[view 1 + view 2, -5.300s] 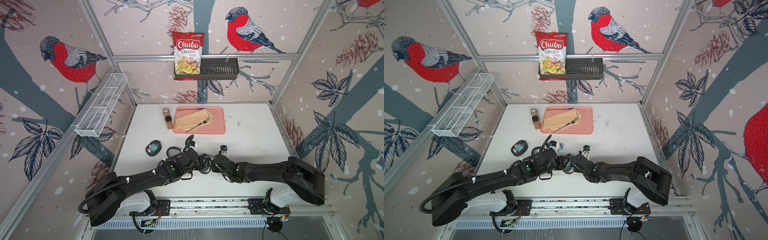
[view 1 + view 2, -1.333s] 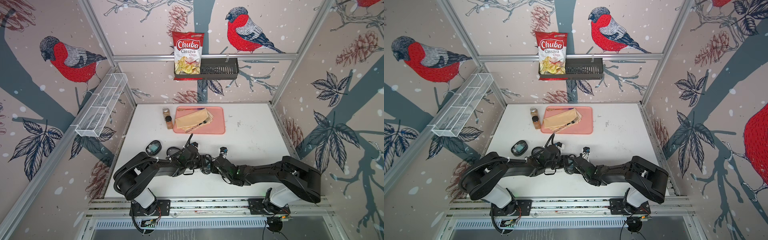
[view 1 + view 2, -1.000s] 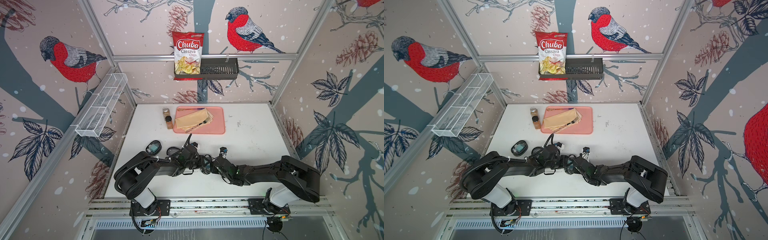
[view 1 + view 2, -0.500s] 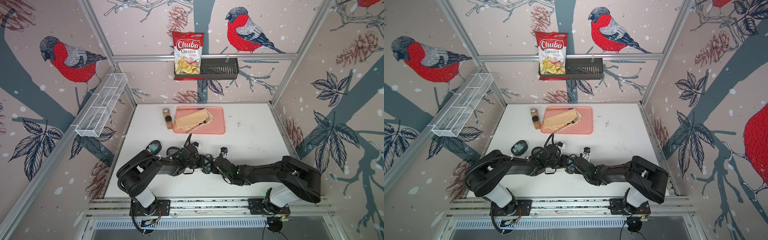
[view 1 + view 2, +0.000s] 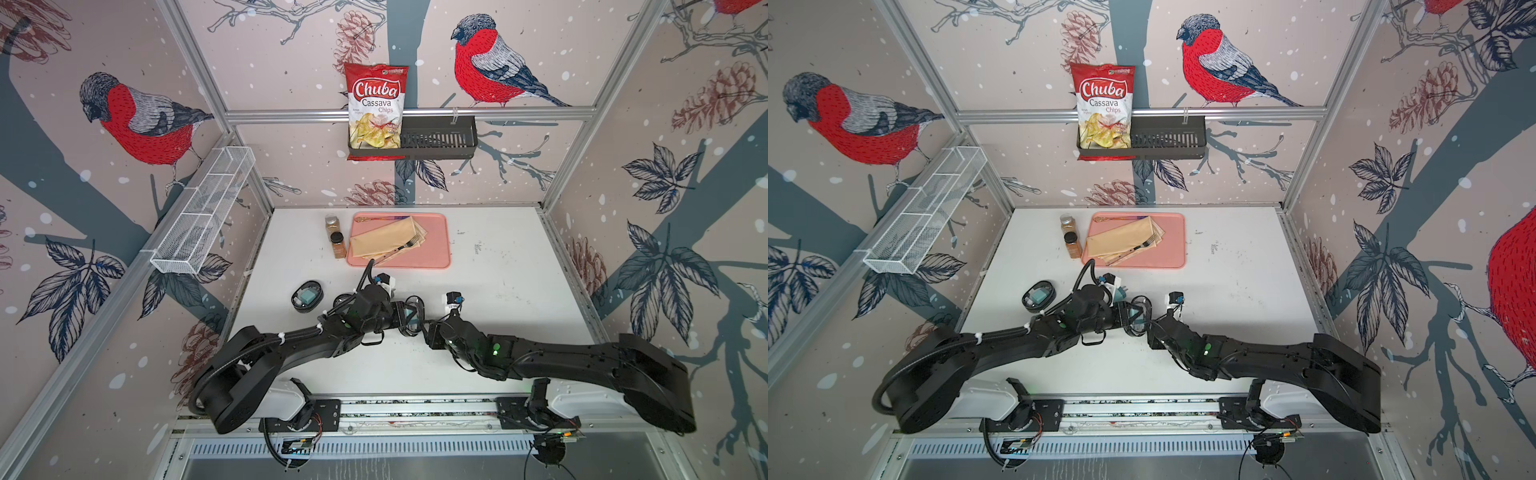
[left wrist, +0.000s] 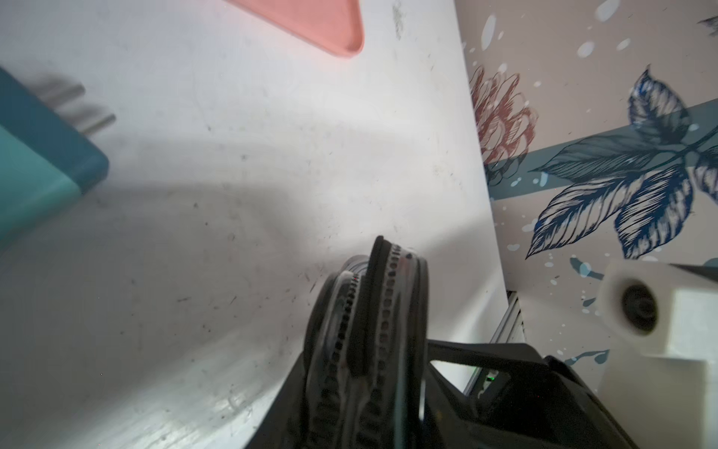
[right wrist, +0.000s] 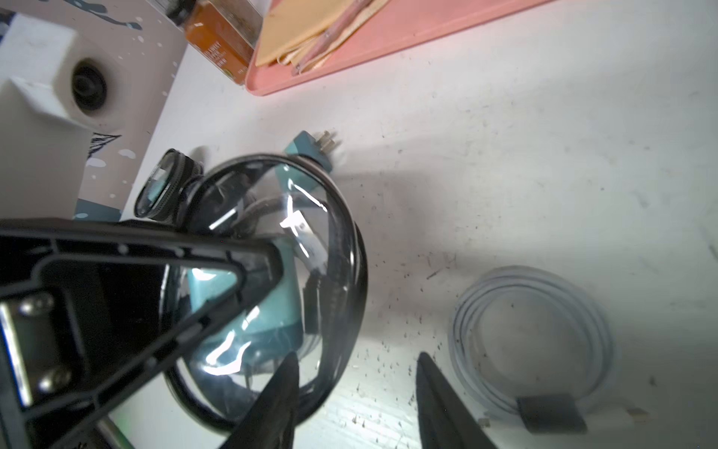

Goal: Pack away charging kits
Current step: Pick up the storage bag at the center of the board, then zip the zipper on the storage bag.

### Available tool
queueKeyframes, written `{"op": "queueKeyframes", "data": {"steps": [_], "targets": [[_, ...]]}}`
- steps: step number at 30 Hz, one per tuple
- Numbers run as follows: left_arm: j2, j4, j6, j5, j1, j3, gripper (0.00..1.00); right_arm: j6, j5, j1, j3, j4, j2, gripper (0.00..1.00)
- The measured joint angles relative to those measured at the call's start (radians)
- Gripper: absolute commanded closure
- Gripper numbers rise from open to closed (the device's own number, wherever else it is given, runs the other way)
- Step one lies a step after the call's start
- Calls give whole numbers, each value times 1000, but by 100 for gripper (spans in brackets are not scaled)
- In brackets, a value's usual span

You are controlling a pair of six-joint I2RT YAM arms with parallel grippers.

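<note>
Black oval clear-lidded case [image 7: 311,248] pinched by the left gripper [image 5: 405,319]; right gripper [image 7: 353,361] spread beside it.

The case is held up on its edge near the middle of the white table [image 5: 498,291], and a teal block is seen through its lid. The right gripper's jaws are parted, with bare table between them and one tip overlapping the case's rim. A loose teal cube plug adapter [image 6: 42,155] is laid just beyond the case, toward the pink rectangular tray [image 5: 436,259]. A coiled white cable [image 7: 532,342] is laid near the case, and a second black oval case [image 5: 306,295] apart, on the left arm's side.

Pink tray [image 5: 438,255]; spice jars [image 5: 337,245]; chips bag [image 5: 376,110]
</note>
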State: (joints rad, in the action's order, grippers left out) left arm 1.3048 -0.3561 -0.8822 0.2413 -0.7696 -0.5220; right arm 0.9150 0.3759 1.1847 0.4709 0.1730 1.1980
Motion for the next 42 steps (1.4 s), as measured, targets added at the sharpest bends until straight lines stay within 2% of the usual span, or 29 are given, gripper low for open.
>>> {"op": "queueKeyframes", "data": {"steps": [4, 9, 14, 18, 24, 29, 37, 42], "targets": [[-184, 62, 23, -105, 0, 0, 100, -46, 48, 64, -6, 2, -111, 50], [-392, 135, 56, -258, -8, 0, 100, -159, 132, 232, -26, 75, -224, 52], [-510, 150, 116, -364, -69, -30, 100, -298, 223, 375, -5, 176, -214, 60], [-573, 141, 188, -423, -147, -78, 100, -402, 254, 418, 70, 247, -144, 64], [-641, 95, 276, -428, -157, -110, 100, -517, 265, 423, 162, 335, -55, 66], [-665, 39, 332, -400, -157, -110, 100, -576, 244, 385, 217, 389, -4, 67], [-639, 23, 367, -379, -157, -114, 100, -625, 167, 350, 295, 441, 50, 71], [-629, 16, 367, -377, -157, -114, 100, -606, 139, 290, 335, 444, 93, 71]]}}
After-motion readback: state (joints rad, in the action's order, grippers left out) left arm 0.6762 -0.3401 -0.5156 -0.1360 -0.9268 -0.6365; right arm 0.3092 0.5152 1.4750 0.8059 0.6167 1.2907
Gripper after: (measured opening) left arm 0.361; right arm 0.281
